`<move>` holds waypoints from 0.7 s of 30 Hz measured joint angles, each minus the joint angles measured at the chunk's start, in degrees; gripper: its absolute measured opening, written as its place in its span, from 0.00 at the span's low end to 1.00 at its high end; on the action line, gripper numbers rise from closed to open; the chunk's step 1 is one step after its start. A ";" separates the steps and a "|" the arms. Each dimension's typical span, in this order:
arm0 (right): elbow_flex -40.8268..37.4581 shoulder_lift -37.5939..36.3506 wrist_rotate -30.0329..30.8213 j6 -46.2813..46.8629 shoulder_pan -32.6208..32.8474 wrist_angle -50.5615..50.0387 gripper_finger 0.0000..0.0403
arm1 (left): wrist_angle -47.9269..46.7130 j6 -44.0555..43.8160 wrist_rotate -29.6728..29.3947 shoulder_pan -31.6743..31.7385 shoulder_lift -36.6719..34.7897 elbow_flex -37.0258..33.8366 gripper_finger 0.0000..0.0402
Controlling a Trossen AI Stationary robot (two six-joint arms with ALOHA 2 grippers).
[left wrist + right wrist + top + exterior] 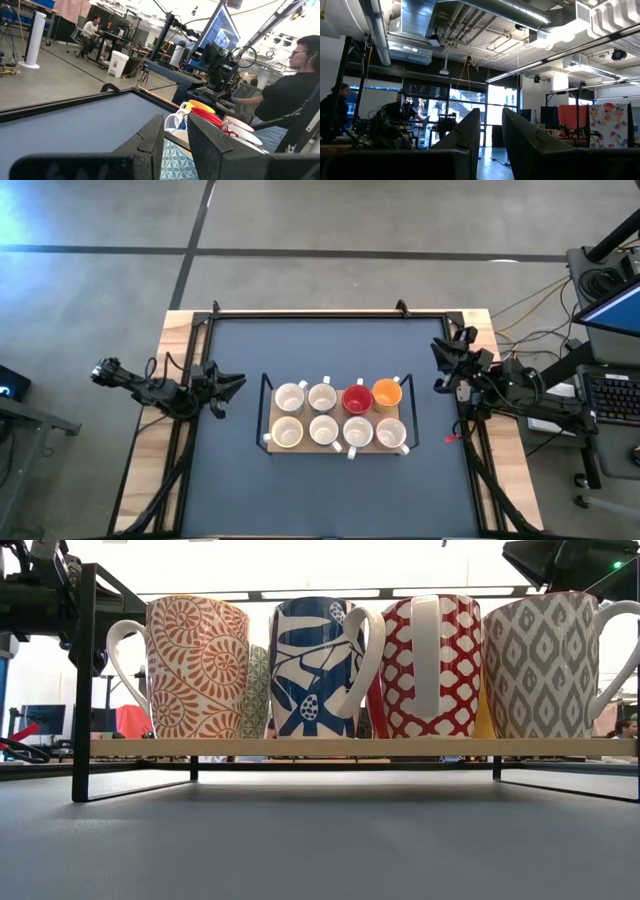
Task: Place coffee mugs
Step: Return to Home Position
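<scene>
Bright glare sits behind the mugs (315,665), soft shadow under the shelf (300,747)

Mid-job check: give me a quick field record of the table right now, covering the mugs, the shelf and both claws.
mugs: eight, all on the shelf, in two rows of four
coloured insides: red mug and orange mug, side by side at the far row's right end; the other six white or cream
left claw: off the shelf's left side, narrowly open, empty
right claw: near the table right edge, narrowly open, empty
</scene>
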 joint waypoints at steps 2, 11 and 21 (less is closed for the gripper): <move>0.00 -0.48 0.00 0.00 0.00 0.04 0.17 | 0.01 0.00 0.00 0.00 0.00 0.00 0.17; 0.00 -3.82 0.00 -0.02 0.00 -0.48 0.17 | -0.01 0.00 -0.01 0.00 0.00 0.00 0.17; 0.00 -7.78 0.00 -0.02 0.00 -0.79 0.17 | 0.00 0.00 -0.01 0.00 0.00 0.00 0.17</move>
